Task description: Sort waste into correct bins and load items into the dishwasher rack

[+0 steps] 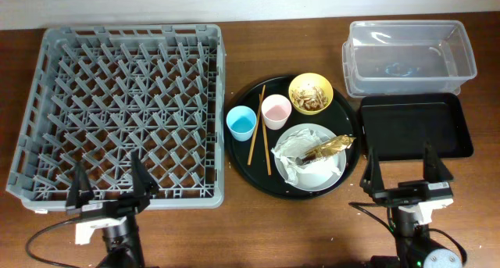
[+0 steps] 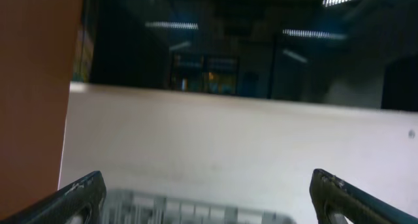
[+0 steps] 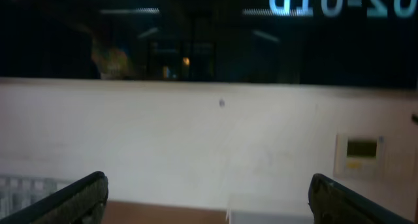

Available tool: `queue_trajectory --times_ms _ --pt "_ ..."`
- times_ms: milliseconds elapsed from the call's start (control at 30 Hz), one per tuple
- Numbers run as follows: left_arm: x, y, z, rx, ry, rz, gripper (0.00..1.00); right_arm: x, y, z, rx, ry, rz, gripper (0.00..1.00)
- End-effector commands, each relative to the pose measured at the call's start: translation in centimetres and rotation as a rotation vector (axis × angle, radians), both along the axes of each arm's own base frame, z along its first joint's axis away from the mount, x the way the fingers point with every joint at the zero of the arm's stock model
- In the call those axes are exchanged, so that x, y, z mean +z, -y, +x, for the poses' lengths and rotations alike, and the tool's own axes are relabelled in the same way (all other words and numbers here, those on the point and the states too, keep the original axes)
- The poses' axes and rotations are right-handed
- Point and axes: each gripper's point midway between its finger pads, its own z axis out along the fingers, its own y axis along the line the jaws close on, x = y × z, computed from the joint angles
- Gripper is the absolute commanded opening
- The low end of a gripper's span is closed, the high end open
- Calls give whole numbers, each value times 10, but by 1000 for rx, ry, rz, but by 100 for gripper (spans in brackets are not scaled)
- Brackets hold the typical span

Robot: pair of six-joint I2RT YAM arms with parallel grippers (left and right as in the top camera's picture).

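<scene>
Grippers both stand wide open and empty. The left gripper (image 1: 108, 165) hovers at 7 o'clock high above the worktop (image 1: 234, 233), its fingers overlapping the near wall of the dishwasher rack (image 1: 125, 32). The right gripper (image 1: 400, 152) hovers at 5 o'clock, just beside the near edge of the shallow black tray (image 1: 414, 127).

Hazards, as judged:
- A forward move by either arm once lowered may strike the rack wall or push the shallow tray.
- The gold-brown wrapper (image 1: 332, 147) lies across the napkin (image 1: 291, 152) on the plate (image 1: 324, 177). Pulling one may drag the other.
- The yellow bowl (image 1: 311, 94) holds loose scraps, and tilting it in transit may spill them.
- The chopsticks (image 1: 256, 127) lie flat between the blue cup (image 1: 241, 123) and the pink cup (image 1: 276, 111). A pinch there may topple a cup.

The clear tub (image 1: 461, 45) stands at 1 o'clock.

Only the overhead view shows the waste, the items and the bins. Both wrist views look at a pale wall. The left wrist view adds a blurred strip of rack below the left gripper (image 2: 206, 185), and the right gripper (image 3: 207, 185) frames no task thing clearly.
</scene>
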Motion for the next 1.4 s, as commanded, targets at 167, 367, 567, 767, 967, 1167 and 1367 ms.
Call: queue_trajectory --times_ms 167,367,567,767,967,1167,1367 --pt "100 -2 31 11 -259 6 99 60 -26 6 134 -184 -81 99" --pt "90 11 103 -91 -670 3 99 69 -39 58 260 -633 -22 99" --pt "61 36 141 -221 -1094 -28 99 22 -64 70 396 -1115 -90 98" --pt "15 53 167 -275 -1266 -31 99 -52 -102 92 577 -1458 87 98" --pt "-17 52 184 -267 -1349 -39 99 -181 -105 93 -93 -1968 325 94" --pt "-32 52 190 -267 -1390 -44 99 -246 -105 90 -479 -1986 357 77" --pt "-32 52 190 -267 -1389 -44 99 -276 -102 86 -452 -1971 329 56"
